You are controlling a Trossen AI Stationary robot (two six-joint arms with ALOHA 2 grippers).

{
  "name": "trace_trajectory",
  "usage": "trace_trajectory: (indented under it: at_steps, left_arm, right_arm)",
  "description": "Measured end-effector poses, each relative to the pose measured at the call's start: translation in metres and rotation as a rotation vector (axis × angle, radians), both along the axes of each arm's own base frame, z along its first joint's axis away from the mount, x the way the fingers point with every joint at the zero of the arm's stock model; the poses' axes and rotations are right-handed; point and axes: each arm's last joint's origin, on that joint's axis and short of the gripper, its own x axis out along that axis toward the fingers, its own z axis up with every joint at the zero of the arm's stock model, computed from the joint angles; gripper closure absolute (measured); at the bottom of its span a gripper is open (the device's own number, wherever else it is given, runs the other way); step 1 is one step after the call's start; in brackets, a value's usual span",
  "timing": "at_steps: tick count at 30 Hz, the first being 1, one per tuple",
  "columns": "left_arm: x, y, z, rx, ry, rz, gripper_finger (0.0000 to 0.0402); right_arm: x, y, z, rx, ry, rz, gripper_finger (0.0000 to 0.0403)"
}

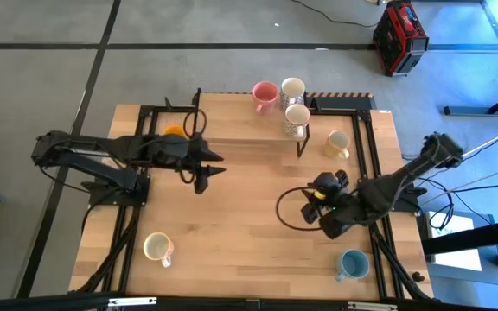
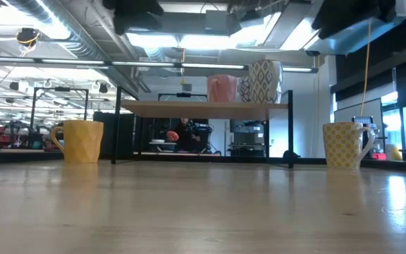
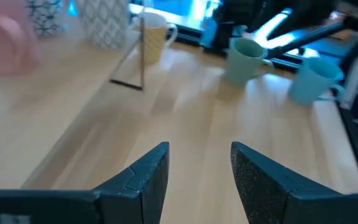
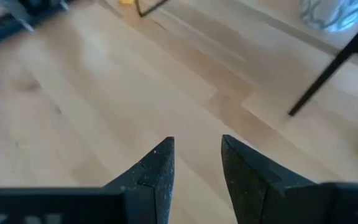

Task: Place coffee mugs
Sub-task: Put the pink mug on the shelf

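The left gripper (image 1: pixel 212 167) hovers over the bare wooden table (image 1: pixel 249 233), fingers parted and grasping nothing, an orange-yellow mug (image 1: pixel 173 132) behind it. The right gripper (image 1: pixel 311 207), fingers apart and empty, hangs near a yellow mug. Pink mug (image 1: pixel 264 93) and two patterned white mugs (image 1: pixel 296 104) sit on the small shelf (image 1: pixel 322 101).

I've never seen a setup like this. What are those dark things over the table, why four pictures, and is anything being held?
They are two robot arms at a wooden table. One picture looks straight down, one looks level across the tabletop, and two come from cameras on the arms' wrists. The left gripper and right gripper both stand open and hold nothing. Coffee mugs are scattered around: a pink mug and two patterned ones on a small shelf, a yellow mug, an orange mug, a light blue mug and a white mug.
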Motion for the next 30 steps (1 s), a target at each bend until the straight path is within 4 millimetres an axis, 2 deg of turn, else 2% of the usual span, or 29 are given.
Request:
trace_trajectory:
  at_steps: [4, 7, 15, 21, 26, 30]
  left_arm:
    - [0.017, 0.019, 0.008, 0.015, 0.016, 0.080, 0.0234]
    - [0.030, 0.039, 0.015, 0.070, 0.037, 0.112, 0.0234]
    - [0.064, 0.117, 0.010, 0.184, 0.153, 0.127, 0.0234]
    - [0.077, 0.171, 0.010, 0.265, 0.225, 0.168, 0.0234]
    - [0.083, 0.206, -0.005, 0.244, 0.255, 0.176, 0.0234]
    - [0.087, 0.222, -0.023, 0.208, 0.278, 0.167, 0.0234]
  right_arm:
    - [-0.009, -0.007, -0.006, -0.006, -0.016, 0.029, 0.0281]
    - [-0.010, -0.014, -0.006, -0.079, -0.015, 0.015, 0.0281]
    - [-0.001, -0.040, -0.005, -0.183, 0.063, -0.010, 0.0281]
    - [0.004, -0.061, -0.005, -0.194, 0.127, -0.044, 0.0281]
    - [0.002, -0.077, -0.003, -0.188, 0.188, -0.047, 0.0281]
    - [0.000, -0.085, -0.001, -0.191, 0.206, -0.037, 0.0281]
